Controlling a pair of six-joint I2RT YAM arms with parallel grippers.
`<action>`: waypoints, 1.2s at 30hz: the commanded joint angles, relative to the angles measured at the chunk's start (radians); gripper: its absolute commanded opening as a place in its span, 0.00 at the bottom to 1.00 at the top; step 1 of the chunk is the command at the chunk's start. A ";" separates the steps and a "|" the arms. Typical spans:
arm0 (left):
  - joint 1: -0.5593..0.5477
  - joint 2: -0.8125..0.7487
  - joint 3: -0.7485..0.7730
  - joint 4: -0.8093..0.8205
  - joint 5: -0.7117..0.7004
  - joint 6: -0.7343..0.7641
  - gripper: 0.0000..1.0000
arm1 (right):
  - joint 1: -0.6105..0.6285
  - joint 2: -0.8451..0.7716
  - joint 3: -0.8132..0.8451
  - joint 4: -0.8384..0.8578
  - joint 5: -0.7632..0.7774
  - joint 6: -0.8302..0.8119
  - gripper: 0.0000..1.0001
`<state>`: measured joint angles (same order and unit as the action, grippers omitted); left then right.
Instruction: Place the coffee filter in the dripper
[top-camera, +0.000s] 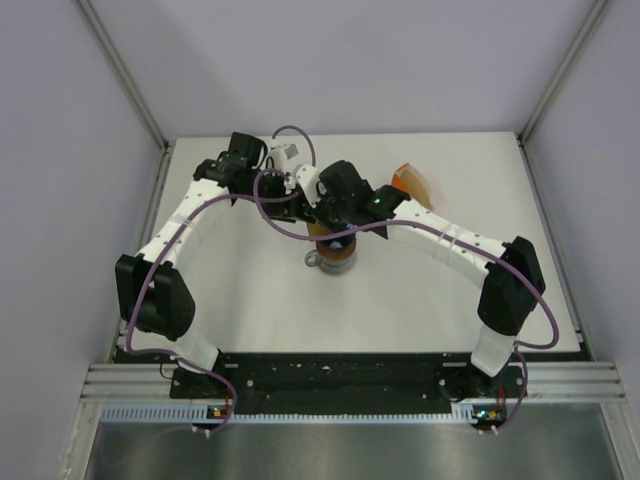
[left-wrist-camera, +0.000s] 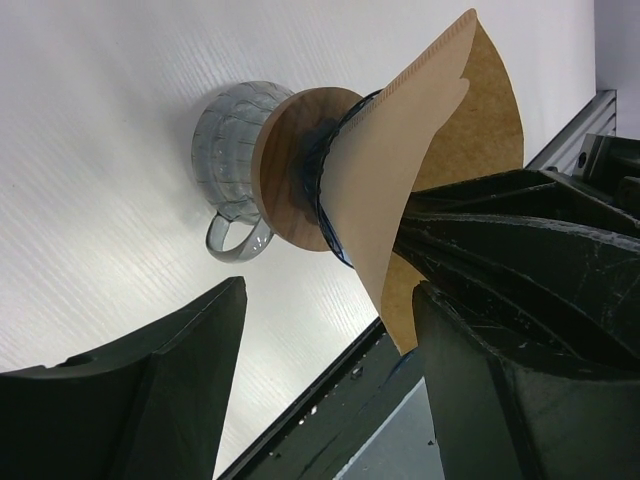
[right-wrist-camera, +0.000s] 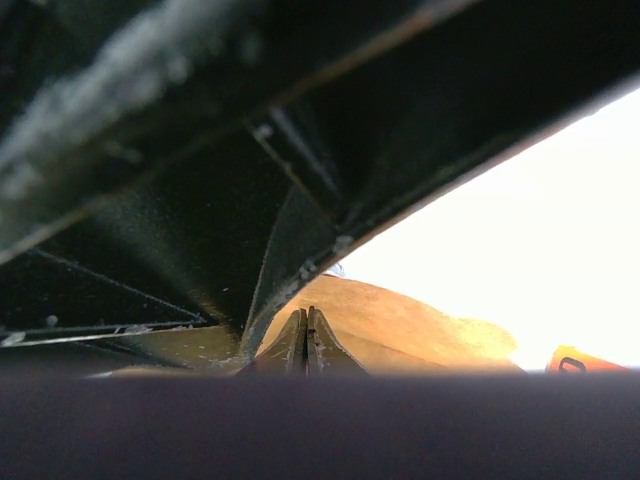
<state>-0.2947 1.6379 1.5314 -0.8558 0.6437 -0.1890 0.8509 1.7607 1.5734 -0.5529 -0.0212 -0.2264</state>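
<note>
Left tool: jaws stood spread, empty, facing the dripper just ahead. Filter: held above dripper, rim pinched in the clamped right tool. Step judged: filter not yet seated. Next called for the left jaws to close on the paper.

Tan paper coffee filter, narrow end in front of the blue ribbed dripper, fan edge sticking out; dripper sits on brown ring over grey cup.

dripper mostly hidden behind coffee filter, orange packet cut off at frame edge
</note>
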 joint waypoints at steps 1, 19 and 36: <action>0.014 -0.107 0.065 0.144 0.165 -0.013 0.73 | 0.005 0.034 -0.039 -0.236 0.018 0.012 0.00; -0.030 -0.104 0.013 0.113 -0.216 0.236 0.63 | -0.041 -0.052 -0.082 -0.140 -0.091 0.075 0.00; 0.003 -0.090 0.056 0.144 -0.354 0.145 0.70 | -0.061 -0.050 -0.098 -0.111 -0.060 0.098 0.00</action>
<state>-0.3614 1.6100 1.5276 -0.7948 0.2432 0.0570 0.8150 1.7161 1.4982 -0.5892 -0.1539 -0.1715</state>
